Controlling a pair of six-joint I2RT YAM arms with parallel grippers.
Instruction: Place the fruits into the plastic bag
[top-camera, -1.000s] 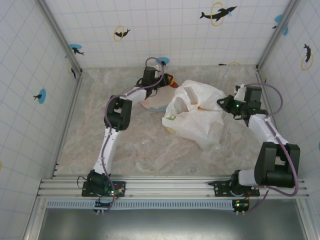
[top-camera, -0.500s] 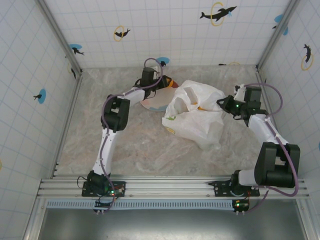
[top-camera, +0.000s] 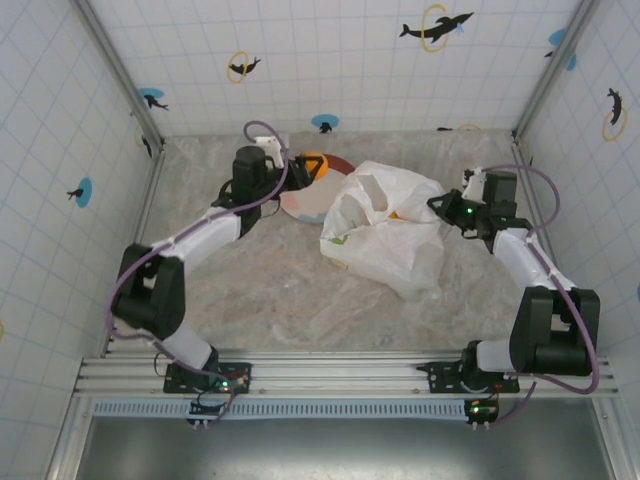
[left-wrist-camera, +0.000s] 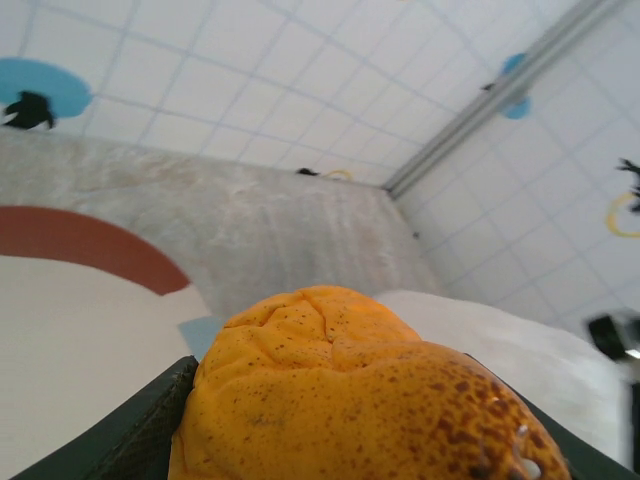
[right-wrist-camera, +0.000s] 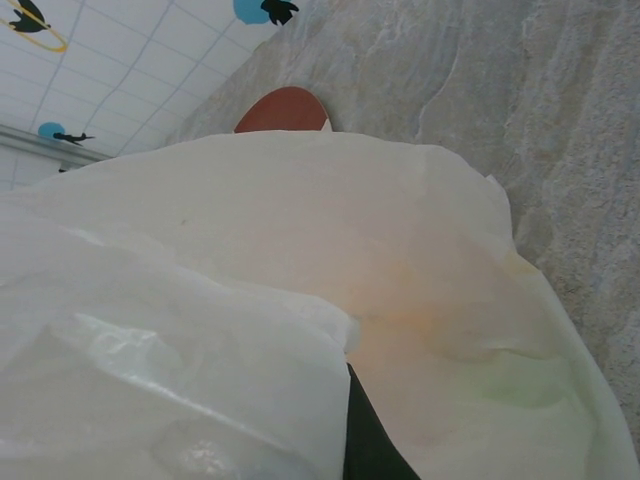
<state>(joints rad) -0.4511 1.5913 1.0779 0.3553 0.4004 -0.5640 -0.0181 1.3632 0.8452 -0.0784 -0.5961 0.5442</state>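
Orange, first of all - a mottled, dimpled orange round fruit (left-wrist-camera: 350, 400) sits wedged between the 2 dark fingers of the left pincer (top-camera: 304, 169). The jaws are partly closed around its width, and it looks held clear above the pale round plate with the brick-red rim patch (top-camera: 305, 207), which lies just below and to the near side of that pincer.

Over on the other side, the right pincer (top-camera: 441, 206) is clamped fully shut, and by the look of it on the edge of the large crinkly white translucent plastic bag (top-camera: 385, 235). The film drapes right over its finger in the right wrist view. The bag lies between the 2 pincers, touching the right one and near the left one, its mouth turned up towards the far side. Faint orange and green tints show through the film, probably fruit already inside.

My read of the step is that the fruit gets carried across to the bag mouth. To do it well, the left pincer should travel high enough to clear the bag's raised lip, stop squarely over the opening, and release only once the fruit is low inside - thin film catches and folds easily. The right pincer's job is to hold that edge up and taut, without tugging the bag along the marbled grey tabletop (top-camera: 280, 290).
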